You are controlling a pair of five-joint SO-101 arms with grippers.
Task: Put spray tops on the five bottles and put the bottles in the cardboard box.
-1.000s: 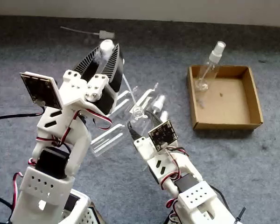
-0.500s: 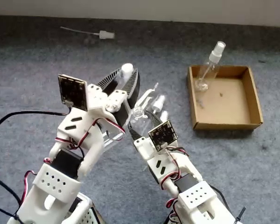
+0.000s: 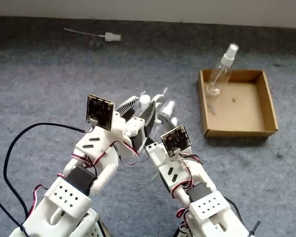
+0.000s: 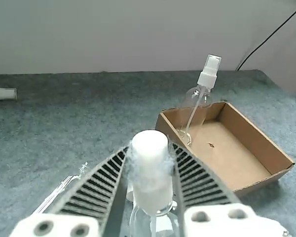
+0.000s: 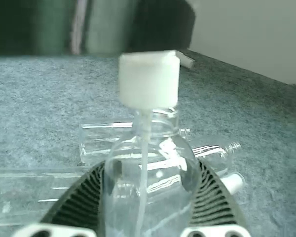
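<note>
High view: left gripper has its fingers clamped on a spray top, fingertips right beside the right arm. Cardboard box is well apart from the fingers, with one capped bottle leaning in its far corner. A spare spray top lies far beyond the fingertips.

Left wrist view: spray top pinched between both fingers, with the neck of the bottle directly under them. Box and capped bottle lie past the fingertips.

Right wrist view: right gripper fingers are closed round the bottle body, which stands upright between them. Spray top sits over the neck and the dip tube runs down inside. Can't tell if it's seated. Loose bottles lie beyond the fingertips.

Step looks like seating the top. It likely needs the top axis in line with the neck and a firm right grip so the bottle doesn't spin. Press down while twisting. Watch for a kinked tube and the fingers clashing.
</note>
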